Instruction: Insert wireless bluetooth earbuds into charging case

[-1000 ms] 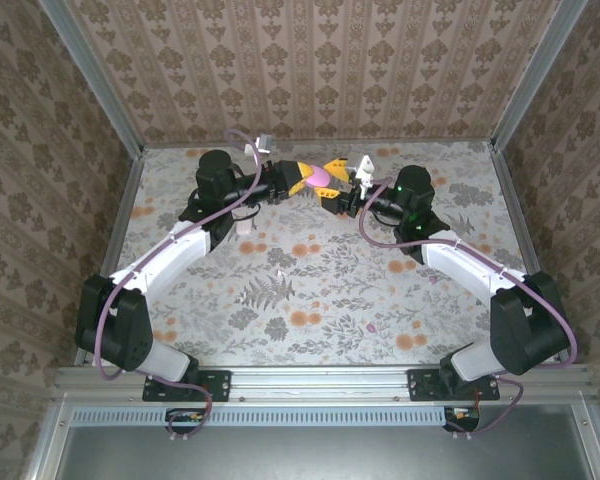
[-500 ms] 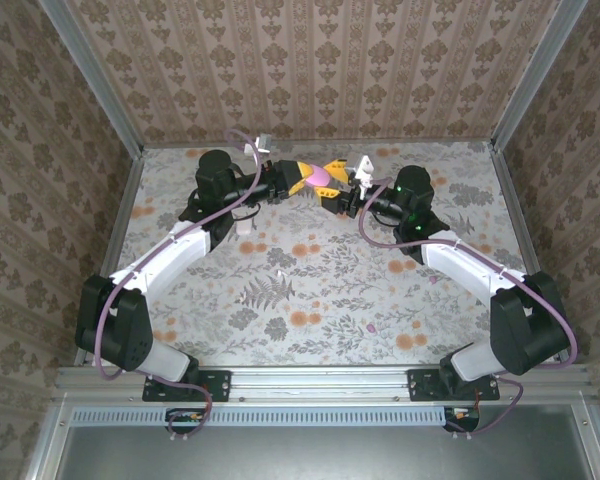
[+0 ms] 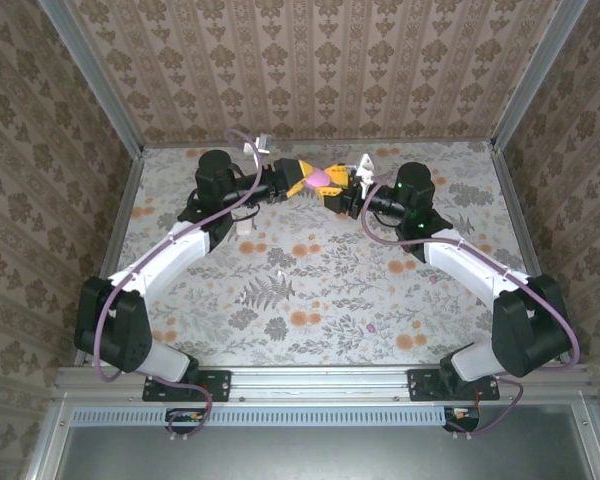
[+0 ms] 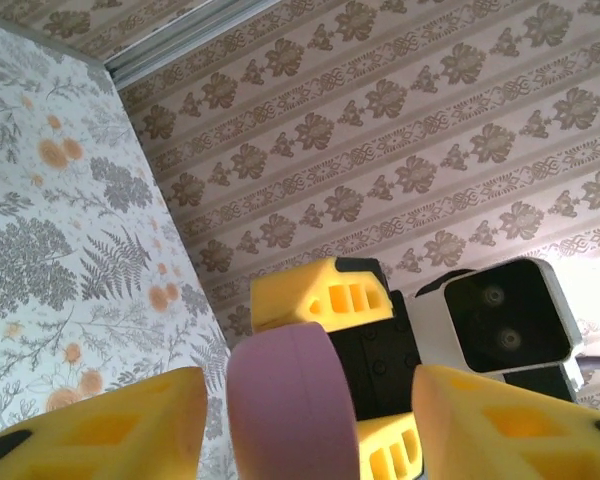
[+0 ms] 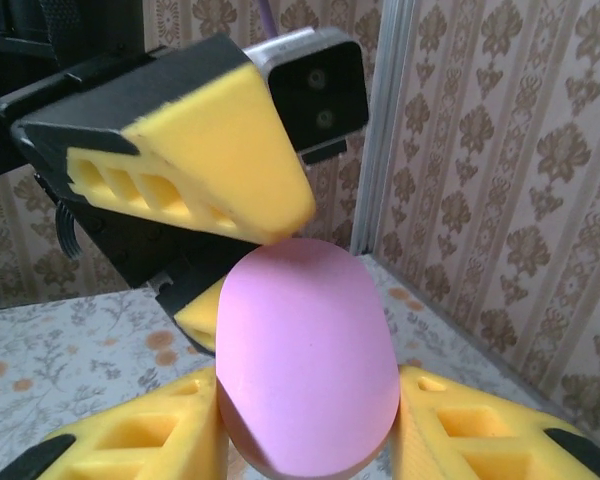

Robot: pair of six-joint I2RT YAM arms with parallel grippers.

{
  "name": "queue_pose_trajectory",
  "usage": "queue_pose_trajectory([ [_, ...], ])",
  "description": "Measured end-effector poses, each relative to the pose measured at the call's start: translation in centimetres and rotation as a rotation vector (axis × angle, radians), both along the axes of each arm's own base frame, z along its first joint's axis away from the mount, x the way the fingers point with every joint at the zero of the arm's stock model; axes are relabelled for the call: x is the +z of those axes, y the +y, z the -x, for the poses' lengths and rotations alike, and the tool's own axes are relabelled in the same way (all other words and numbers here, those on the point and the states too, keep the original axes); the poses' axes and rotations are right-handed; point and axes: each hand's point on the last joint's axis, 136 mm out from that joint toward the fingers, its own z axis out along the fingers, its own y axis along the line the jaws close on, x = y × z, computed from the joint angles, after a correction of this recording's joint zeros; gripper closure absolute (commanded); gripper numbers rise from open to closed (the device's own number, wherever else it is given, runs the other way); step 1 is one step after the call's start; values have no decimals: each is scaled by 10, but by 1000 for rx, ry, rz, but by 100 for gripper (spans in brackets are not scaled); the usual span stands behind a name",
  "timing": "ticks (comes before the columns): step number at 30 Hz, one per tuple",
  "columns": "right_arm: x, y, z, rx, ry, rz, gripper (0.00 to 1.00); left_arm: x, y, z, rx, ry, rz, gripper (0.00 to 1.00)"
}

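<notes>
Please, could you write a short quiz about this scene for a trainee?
1. Fill in: in the top view, the two arms meet above the ___ edge of the table.
2. True or false: the pink oval object lies on the table.
3. Whose fingers press on it? A) left B) right

Key: 1 far; 2 false, it is held up; 3 B, the right gripper grips it, the left gripper stands open around it.

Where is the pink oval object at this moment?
In the top view, the pink oval object is over the far middle of the table, clamped in the right gripper, with the left gripper open around it.
</notes>
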Motion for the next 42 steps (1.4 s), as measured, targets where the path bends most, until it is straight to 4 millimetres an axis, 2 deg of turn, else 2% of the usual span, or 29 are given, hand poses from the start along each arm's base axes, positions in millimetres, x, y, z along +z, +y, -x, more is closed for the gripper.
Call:
queue_pose_trajectory([
  [3,-4,-3,3,24,72,-4,59,1,9,1,23,-75,-46,37],
  [7,-6,-10,9,63,165,-13,59,12,33,2,86,-264,-113,41],
  [10,1,-13,16,102,201,-21,59,15,45,13,101,-435,-164,46],
  [13,10,-14,24,148,205,-25,59,3,48,30,68,-597,-206,47],
  [18,19,-10,36,225,219,-24,59,-24,40,43,-19,-718,-238,48],
  [27,17,-7,49,301,238,-7,59,-25,7,82,-219,-859,-165,47],
  [34,14,-6,53,321,233,7,58,-13,2,79,-230,-899,-140,48],
  [42,14,-6,54,328,231,14,58,-12,-5,80,-254,-905,-126,52],
])
